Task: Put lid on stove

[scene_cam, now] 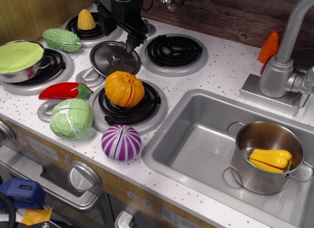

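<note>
The lid (114,59), round shiny steel with a small central knob, lies flat on the white speckled stove (162,83) between the burners, in the middle of the cooktop. My black gripper (117,39) hangs open just above the lid's far edge. One finger is toward the lid's back left and the other (130,42) is over its back right rim. The gripper holds nothing. The back right coil burner (173,51) is bare.
A corn cob (86,19) sits on the back left burner and an orange pumpkin (124,88) on the front one. Nearby are a green gourd (61,40), a pot with a green disc (19,58), a red pepper (64,90), a cabbage (72,118) and a purple onion (121,142). The sink (196,134) at right holds a pot (267,156).
</note>
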You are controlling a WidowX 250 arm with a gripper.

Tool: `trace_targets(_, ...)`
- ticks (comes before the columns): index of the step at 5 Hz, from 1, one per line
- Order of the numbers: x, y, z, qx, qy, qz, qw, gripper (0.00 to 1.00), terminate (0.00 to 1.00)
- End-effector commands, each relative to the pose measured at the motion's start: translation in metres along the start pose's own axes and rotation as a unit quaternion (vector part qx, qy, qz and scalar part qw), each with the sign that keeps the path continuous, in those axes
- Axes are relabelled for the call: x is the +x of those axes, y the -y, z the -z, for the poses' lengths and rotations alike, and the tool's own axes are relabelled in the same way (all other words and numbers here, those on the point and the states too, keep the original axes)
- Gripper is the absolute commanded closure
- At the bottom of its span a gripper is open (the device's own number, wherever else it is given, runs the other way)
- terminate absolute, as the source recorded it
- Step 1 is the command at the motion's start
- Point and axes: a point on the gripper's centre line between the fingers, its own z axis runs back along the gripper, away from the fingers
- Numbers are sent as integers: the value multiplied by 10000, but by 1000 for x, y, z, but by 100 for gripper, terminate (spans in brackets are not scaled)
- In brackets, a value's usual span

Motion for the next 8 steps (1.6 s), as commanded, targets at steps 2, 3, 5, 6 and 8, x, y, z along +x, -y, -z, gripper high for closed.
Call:
trace_targets(2, -8, -15, 15, 3, 221, -223, 9995, 0, 0)
trace_targets(3, -8, -18, 21, -50, 232, -252, 9994, 0, 0)
trace_targets(5, -2, -21, 34, -74, 327, -165, 9993, 0, 0)
trace_targets(6, -1, -21, 39, -57, 373, -147, 9992, 0, 0)
trace_targets(8, -4, -21, 39, -117, 338, -205, 9992, 100, 0)
